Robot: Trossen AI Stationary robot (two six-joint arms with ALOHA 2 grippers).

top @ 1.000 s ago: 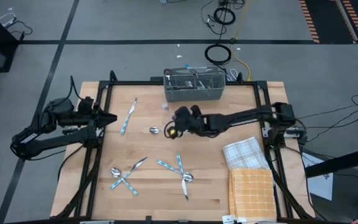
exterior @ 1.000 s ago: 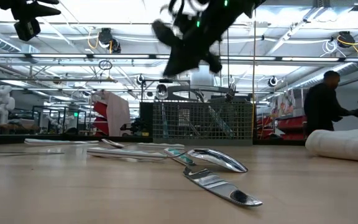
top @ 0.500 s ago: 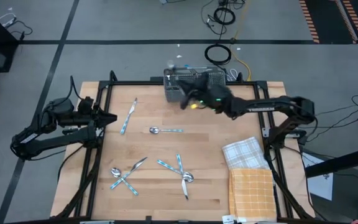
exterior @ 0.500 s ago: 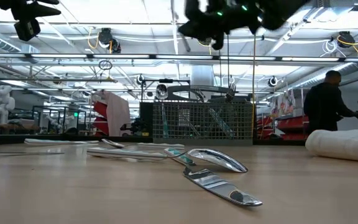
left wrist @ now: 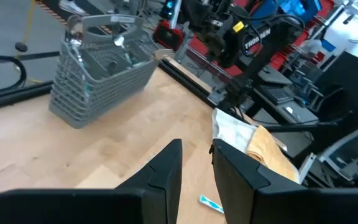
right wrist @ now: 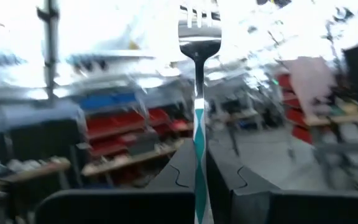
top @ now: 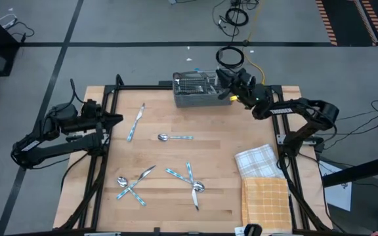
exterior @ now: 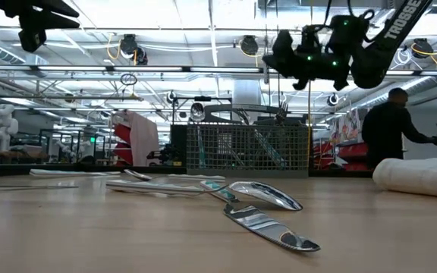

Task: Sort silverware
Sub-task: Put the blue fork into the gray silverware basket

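Up above the caddy (top: 195, 91), the right hand (top: 228, 77) clamps a fork (right wrist: 197, 93) (tines up); left hand (left wrist: 194, 168) waits, fingers slightly apart.

Two dark jointed arms, white TROSSEN lettering on links, green indicator lights, black angular end effector (left wrist: 194, 171) fingers

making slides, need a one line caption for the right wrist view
Right gripper shut on a fork, held upright by its blue patterned handle, tines up.

Overhead, table-level, two wrist-mounted views
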